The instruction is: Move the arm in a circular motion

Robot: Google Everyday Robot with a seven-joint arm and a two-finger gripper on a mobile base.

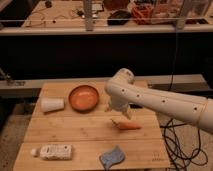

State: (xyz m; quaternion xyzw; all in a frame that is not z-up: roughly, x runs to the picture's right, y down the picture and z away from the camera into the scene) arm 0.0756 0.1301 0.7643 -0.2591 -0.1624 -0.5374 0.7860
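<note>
**Claw low over the table centre, arm mid-sweep**

Camera view: the claw (118,109) hangs just below the arm's (160,102) bulbous elbow, right of the orange bowl (83,97) and above-left of the carrot (126,125). It is apart. The arm reaches in from your right edge, long axis running right-to-left and slightly upward, elbow over the table's (75,135) back half. Nothing appears held. Likely the circle carries the claw round above bowl and carrot; keep it above both. White cup (52,105), packet (52,151) and blue cloth (113,157) lie well apart.
</note>
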